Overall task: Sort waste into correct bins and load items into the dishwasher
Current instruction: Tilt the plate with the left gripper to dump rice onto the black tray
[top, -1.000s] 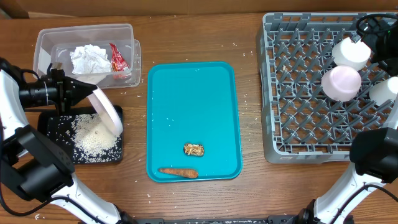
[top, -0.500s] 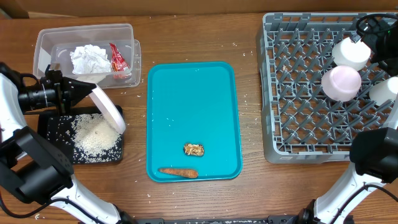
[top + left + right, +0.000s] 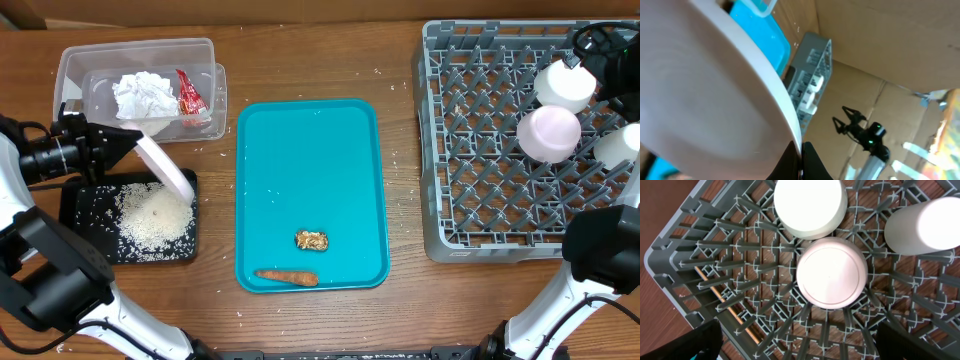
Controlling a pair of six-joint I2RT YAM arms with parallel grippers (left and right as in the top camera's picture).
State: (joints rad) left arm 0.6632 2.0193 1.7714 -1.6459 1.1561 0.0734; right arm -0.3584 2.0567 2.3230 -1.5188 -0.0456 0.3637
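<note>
My left gripper (image 3: 118, 145) is shut on the rim of a white plate (image 3: 165, 168), held steeply tilted over a black tray (image 3: 80, 205) with a pile of rice (image 3: 155, 218). In the left wrist view the plate (image 3: 705, 90) fills the left half of the frame and the jaws (image 3: 801, 160) pinch its edge. My right gripper (image 3: 600, 45) is open and empty above the grey dish rack (image 3: 480, 150). The right wrist view shows its jaws (image 3: 800, 340) wide apart over the rack, where a pink cup (image 3: 832, 272) and two white cups (image 3: 810, 205) stand upside down.
A teal tray (image 3: 310, 160) holds a brown food scrap (image 3: 311, 240) and a carrot piece (image 3: 287, 277). A clear bin (image 3: 75, 65) at the back left holds crumpled tissue (image 3: 142, 95) and a red wrapper (image 3: 188, 93). Rice grains lie scattered on the table.
My left gripper has drawn back to the left, and the plate has moved left with it over the black tray. The right arm has not moved.
</note>
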